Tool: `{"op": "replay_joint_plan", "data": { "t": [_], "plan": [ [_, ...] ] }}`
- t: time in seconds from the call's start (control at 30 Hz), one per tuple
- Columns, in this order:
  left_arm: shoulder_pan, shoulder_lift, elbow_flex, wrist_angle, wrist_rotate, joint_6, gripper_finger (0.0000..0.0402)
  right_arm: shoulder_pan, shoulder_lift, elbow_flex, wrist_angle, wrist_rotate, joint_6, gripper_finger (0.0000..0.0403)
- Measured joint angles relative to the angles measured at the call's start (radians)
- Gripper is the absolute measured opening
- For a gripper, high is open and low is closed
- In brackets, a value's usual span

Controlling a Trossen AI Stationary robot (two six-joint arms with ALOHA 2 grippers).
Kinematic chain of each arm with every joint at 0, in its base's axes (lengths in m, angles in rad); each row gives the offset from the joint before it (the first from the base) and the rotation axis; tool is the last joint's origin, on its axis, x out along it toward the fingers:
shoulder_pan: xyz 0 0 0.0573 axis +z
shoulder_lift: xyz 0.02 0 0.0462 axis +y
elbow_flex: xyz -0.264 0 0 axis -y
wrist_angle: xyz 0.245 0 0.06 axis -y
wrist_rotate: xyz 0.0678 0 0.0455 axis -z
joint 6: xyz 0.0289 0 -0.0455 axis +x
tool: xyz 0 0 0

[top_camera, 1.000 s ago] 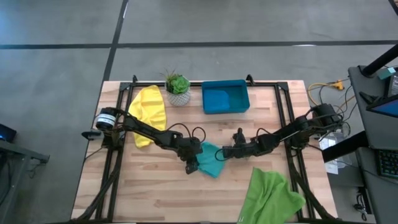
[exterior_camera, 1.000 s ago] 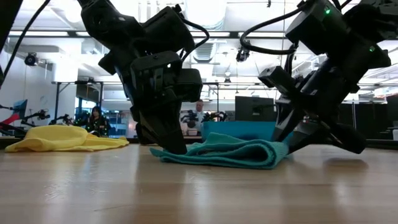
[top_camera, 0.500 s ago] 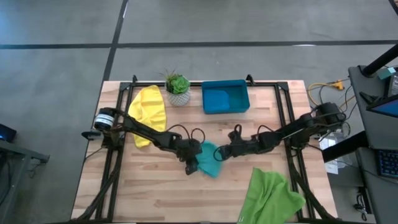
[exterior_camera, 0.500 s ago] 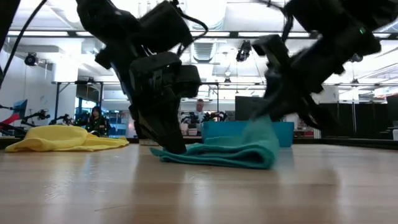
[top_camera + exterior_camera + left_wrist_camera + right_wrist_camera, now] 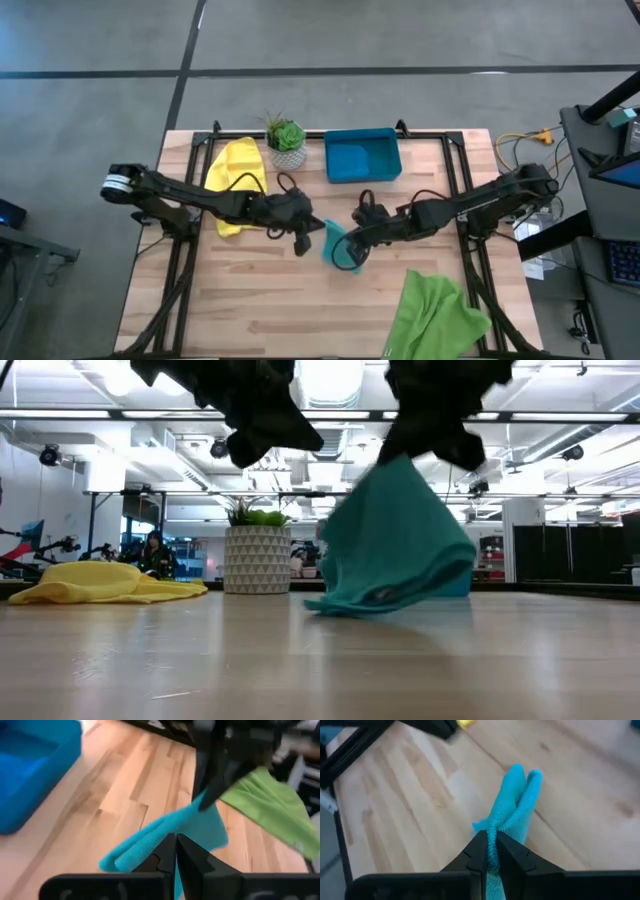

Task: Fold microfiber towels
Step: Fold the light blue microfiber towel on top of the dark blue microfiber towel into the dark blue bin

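While the teal towel [image 5: 338, 247] sits mid-table from above, you see the right gripper [image 5: 357, 240] pinching its edge and the left gripper [image 5: 303, 239] just beside it, fingers clenched on nothing. The yellow towel [image 5: 240, 178] and the light green towel [image 5: 432, 312] lie well apart.

At table height, the teal cloth [image 5: 395, 540] hangs in a limp cone, its lower fold touching the wood — soft, light, no stiffness, so I judge it will sag wherever you leave it unsupported.

From the right wrist, the fingers clamp a doubled fold [image 5: 512, 807]; its long axis runs straight away from the gripper. Take hold at corners or hem, I would advise — not mid-cloth.
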Motion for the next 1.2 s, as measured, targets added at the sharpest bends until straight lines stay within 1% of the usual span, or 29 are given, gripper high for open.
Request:
{"op": "replay_joint_plan", "data": {
  "t": [0.13, 0.23, 0.33, 0.6, 0.67, 0.73, 0.87, 1.03, 1.13, 1.2],
  "plan": [
    [0.0, -0.012, -0.001, 0.044, 0.057, 0.142, 0.0003, 0.0, 0.0, 0.089, -0.079, 0.0, -0.12, 0.003],
    [0.003, -0.011, 0.005, 0.072, 0.1, 0.203, 0.0029, 0.0, 0.0, 0.138, -0.123, 0.0, -0.178, 0.003],
    [0.01, -0.008, 0.019, 0.074, 0.133, 0.222, 0.0081, 0.0, 0.0, 0.172, -0.149, 0.0, -0.212, 0.003],
    [0.015, -0.009, 0.049, 0.08, 0.163, 0.227, 0.0257, 0.003, 0.007, 0.225, -0.16, -0.027, -0.266, 0.003],
    [0.017, 0.001, 0.059, 0.08, 0.188, 0.214, 0.0289, 0.007, 0.014, 0.236, -0.16, -0.031, -0.278, 0.003],
    [0.018, 0.019, 0.071, 0.076, 0.225, 0.209, 0.031, 0.009, 0.023, 0.247, -0.159, -0.042, -0.3, 0.003],
    [0.021, 0.063, 0.1, 0.07, 0.306, 0.232, 0.0324, 0.017, 0.048, 0.275, -0.16, -0.075, -0.344, 0.003],
    [0.034, 0.115, 0.121, 0.017, 0.416, 0.236, 0.0324, 0.045, 0.074, 0.325, -0.152, -0.079, -0.437, 0.003],
    [0.041, 0.132, 0.128, -0.005, 0.476, 0.237, 0.0324, 0.056, 0.078, 0.338, -0.16, -0.08, -0.452, 0.003],
    [0.044, 0.131, 0.126, -0.054, 0.506, 0.237, 0.0321, 0.058, 0.078, 0.342, -0.158, -0.079, -0.454, 0.003]
  ]
}}
